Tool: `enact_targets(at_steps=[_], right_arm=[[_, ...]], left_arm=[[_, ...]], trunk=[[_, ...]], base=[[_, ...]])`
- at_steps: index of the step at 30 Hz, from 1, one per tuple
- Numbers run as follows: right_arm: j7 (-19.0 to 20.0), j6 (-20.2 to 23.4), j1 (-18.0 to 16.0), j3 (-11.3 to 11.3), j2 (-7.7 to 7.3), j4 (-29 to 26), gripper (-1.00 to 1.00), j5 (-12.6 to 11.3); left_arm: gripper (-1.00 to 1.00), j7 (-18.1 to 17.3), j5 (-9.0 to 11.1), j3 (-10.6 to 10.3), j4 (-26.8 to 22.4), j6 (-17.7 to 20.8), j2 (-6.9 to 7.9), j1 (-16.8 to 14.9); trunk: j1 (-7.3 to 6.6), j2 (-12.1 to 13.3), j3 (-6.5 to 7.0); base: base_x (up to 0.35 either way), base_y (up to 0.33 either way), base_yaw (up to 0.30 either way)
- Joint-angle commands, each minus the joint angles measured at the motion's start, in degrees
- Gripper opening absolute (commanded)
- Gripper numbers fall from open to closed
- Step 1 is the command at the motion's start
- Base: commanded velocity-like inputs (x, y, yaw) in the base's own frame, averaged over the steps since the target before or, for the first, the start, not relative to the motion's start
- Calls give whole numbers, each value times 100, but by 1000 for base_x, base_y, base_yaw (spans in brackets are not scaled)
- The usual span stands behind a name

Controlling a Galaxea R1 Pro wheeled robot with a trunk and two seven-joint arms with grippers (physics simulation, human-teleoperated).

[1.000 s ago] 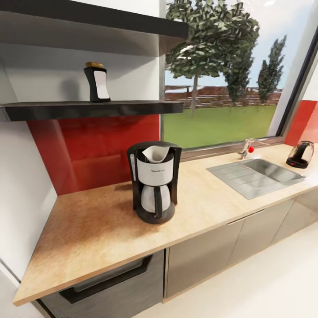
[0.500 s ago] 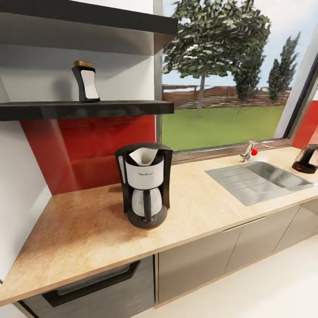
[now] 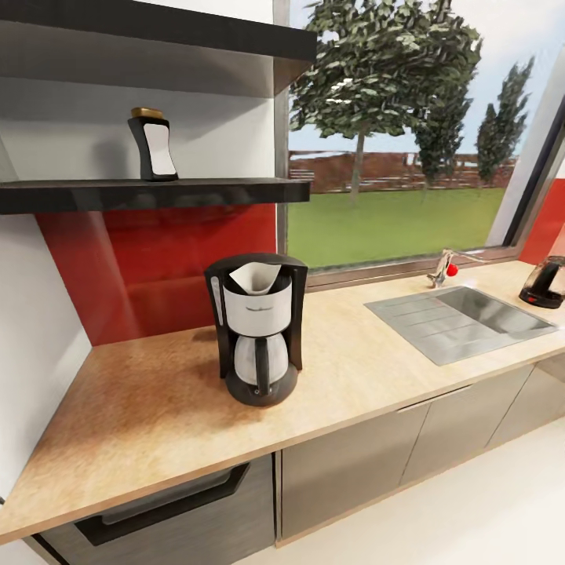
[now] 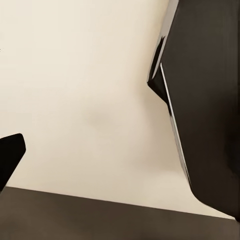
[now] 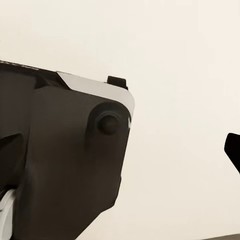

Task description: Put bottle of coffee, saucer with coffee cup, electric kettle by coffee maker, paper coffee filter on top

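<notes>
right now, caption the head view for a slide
Coffee maker with filter on countertop; coffee bottle on shelf.

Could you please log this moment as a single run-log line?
coffee maker: on countertop, paper filter on top | coffee bottle: on shelf | kettle: far right, past sink

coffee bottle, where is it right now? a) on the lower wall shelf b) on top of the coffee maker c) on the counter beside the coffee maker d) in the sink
a: the coffee bottle stands upright on the lower wall shelf, above and apart from the coffee maker on the countertop.
</notes>
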Motion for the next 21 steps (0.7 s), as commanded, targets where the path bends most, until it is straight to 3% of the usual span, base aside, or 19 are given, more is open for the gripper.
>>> enact_targets(at_steps=[1, 9, 21], right_arm=[[-14, 33, -4, -46, 4, -9, 100, 61], [-22, 27, -2, -50, 6, -9, 100, 62], [-25, 21, -2, -41, -2, -9, 100, 71]], left_arm=[[100, -1, 22, 27, -44, -9, -2, 3], [100, -3, 20, 20, -302, -9, -1, 3], [100, 4, 22, 9, -330, -26, 2, 3]], trunk=[[3, -11, -11], [3, -11, -23], [3, -11, -48]], base=[[0, 0, 0], [-14, -5, 181], [-263, -124, 265]])
